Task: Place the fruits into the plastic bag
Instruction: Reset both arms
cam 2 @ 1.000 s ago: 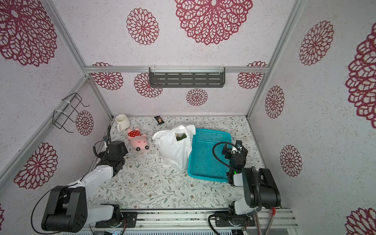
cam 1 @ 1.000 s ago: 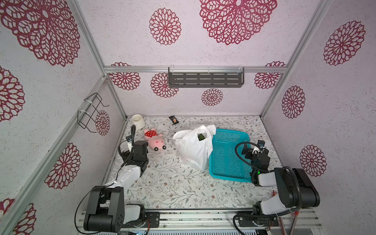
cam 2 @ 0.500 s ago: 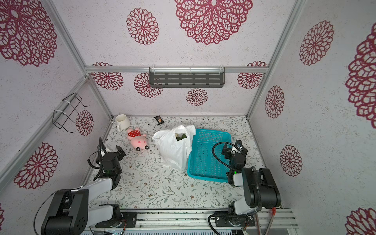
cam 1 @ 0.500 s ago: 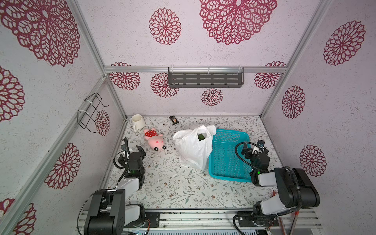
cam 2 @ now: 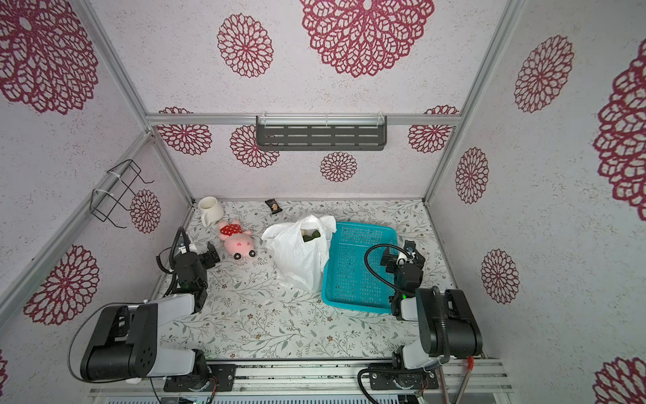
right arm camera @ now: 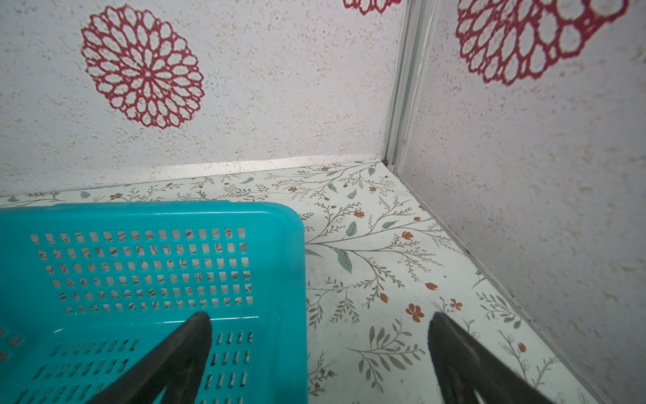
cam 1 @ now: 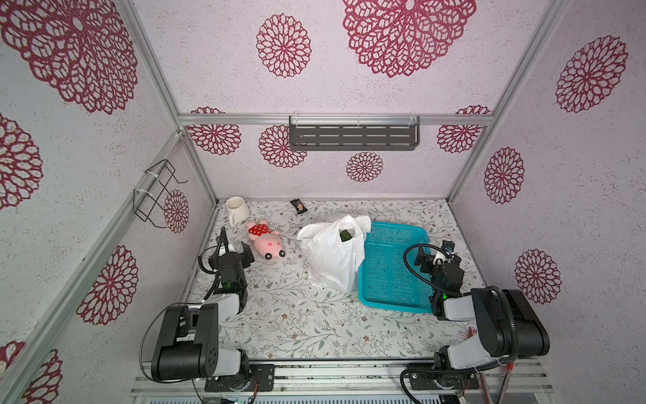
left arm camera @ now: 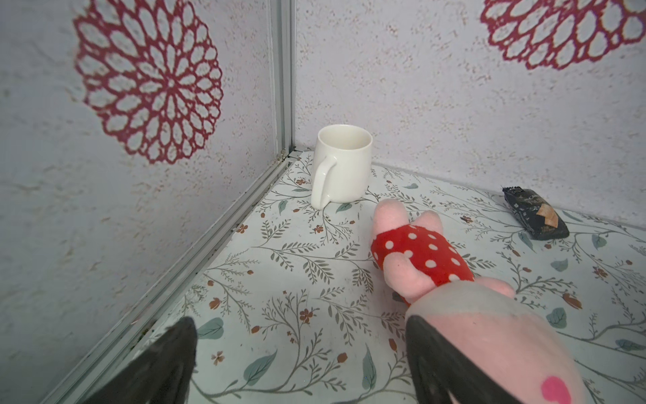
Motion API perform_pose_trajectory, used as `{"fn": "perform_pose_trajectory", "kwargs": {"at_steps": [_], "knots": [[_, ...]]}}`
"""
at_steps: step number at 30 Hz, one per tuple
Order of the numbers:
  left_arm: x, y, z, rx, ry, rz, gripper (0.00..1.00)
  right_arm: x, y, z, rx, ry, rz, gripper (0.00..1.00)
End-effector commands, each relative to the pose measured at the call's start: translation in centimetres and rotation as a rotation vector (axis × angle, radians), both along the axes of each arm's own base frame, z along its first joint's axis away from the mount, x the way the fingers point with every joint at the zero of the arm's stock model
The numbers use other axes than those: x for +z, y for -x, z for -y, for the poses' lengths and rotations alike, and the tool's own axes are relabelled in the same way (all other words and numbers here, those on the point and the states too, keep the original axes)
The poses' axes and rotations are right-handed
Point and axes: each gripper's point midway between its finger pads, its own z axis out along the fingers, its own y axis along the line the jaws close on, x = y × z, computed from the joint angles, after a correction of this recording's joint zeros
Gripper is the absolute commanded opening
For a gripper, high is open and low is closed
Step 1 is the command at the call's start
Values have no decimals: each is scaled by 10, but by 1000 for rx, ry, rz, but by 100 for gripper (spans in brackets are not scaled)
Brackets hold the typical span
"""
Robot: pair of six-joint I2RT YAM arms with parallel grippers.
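The left pincer (left arm camera: 300, 325) is spread wide and empty, one finger just beside the pink plush toy (left arm camera: 419, 259). The right pincer (right arm camera: 320, 318), equally spread and empty, hangs over a corner of the teal basket (right arm camera: 272, 224). Beyond them, the plastic bag (cam 1: 328, 259) touches the basket, with a green fruit (cam 1: 346, 235) in its mouth. Print on the dark wrapper (left arm camera: 535, 213) is unreadable.

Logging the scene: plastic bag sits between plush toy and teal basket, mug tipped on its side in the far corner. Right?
No: the mug stands upright, mouth up, in the far corner; the left wrist view shows it. The plastic bag does sit between the plush toy and the teal basket.
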Motion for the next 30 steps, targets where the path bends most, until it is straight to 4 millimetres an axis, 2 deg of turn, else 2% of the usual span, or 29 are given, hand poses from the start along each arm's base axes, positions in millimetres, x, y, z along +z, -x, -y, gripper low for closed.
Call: {"fn": "perform_pose_trajectory", "kwargs": {"at_steps": [1, 3, 7, 11, 30], "knots": [[-3, -12, 12, -102, -45, 34, 95, -23, 4, -4, 22, 7, -79, 99], [-7, -10, 4, -54, -12, -9, 100, -23, 4, -4, 22, 7, -80, 99], [-9, -12, -3, -52, 11, -5, 99, -23, 4, -4, 19, 9, -80, 99], [-5, -9, -2, -22, -16, 19, 99, -22, 4, -4, 19, 10, -78, 99], [-9, -13, -4, -53, 15, -1, 99, -23, 4, -4, 18, 11, -81, 99]]}}
